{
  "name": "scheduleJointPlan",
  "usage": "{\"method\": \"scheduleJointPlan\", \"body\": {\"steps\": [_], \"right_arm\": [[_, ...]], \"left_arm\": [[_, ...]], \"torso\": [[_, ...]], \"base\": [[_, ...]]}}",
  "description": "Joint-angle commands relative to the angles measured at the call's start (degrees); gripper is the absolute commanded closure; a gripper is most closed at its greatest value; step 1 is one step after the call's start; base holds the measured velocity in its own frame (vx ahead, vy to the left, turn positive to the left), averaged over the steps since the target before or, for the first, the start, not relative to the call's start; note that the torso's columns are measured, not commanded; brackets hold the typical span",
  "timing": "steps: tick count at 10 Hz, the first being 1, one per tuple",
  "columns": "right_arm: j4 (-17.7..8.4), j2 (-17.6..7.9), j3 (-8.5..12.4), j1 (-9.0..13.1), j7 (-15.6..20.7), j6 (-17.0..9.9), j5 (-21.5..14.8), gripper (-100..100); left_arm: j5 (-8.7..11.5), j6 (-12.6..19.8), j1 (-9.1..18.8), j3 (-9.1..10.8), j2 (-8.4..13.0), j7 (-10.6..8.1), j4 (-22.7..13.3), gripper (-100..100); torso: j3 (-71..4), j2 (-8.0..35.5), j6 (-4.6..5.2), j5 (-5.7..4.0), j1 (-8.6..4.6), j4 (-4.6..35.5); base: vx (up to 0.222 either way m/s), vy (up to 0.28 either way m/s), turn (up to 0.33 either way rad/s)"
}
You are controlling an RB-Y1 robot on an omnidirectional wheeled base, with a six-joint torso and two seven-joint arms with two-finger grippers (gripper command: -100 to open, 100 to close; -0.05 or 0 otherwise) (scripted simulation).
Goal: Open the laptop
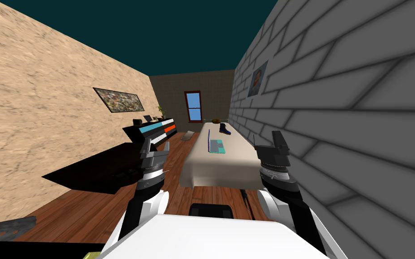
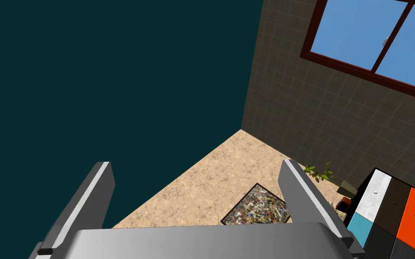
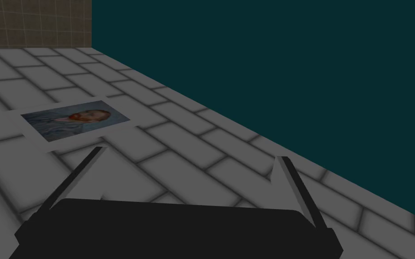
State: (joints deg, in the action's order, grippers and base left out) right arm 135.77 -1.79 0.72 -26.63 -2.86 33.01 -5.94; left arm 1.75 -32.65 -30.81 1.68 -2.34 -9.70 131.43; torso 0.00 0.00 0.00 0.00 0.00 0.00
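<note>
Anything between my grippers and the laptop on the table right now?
Nothing visible does. The laptop lies on the table ahead of the left gripper and the right gripper, both open and held up at either side of the table's near end. The boot stands beyond the laptop, out of the path.

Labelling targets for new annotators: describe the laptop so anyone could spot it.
A long table under a beige cloth runs beside the grey brick wall. The laptop lies about midway along it, nearer me than the dark boot. It alone is teal, a flat base with a grey keyboard and a thin blue lid upright along one side.
</note>
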Motion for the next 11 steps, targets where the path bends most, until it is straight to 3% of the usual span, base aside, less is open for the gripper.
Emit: {"method": "scheduleJointPlan", "body": {"steps": [1,9,10,11], "right_arm": [[0.0,0.0,0.0,0.0,0.0,0.0,0.0,0],[0.02,0.0,0.0,0.0,0.0,0.0,0.0,0],[-0.64,-1.61,0.2,0.62,-0.42,0.01,0.8,-100],[-1.29,-2.68,0.4,1.25,-0.84,0.03,1.62,-100]], "left_arm": [[0.0,0.0,0.0,0.0,0.0,0.0,0.0,0],[0.0,-0.01,0.0,0.0,0.0,0.0,0.02,0],[0.0,-0.01,0.0,0.0,0.0,0.0,0.02,0],[0.0,0.0,0.0,0.0,0.0,0.0,0.0,0]], "torso": [[-4.67,2.32,0.0,0.0,0.0,2.35],[-70.73,35.39,0.0,0.0,0.0,35.37],[-79.19,39.62,0.0,0.0,0.0,39.6],[-83.14,41.55,-0.01,0.0,0.0,41.49]], "base": [[0.0,0.0,0.0],[0.0,0.0,0.0],[0.004,0.003,0.029],[-0.002,0.005,0.041]]}}
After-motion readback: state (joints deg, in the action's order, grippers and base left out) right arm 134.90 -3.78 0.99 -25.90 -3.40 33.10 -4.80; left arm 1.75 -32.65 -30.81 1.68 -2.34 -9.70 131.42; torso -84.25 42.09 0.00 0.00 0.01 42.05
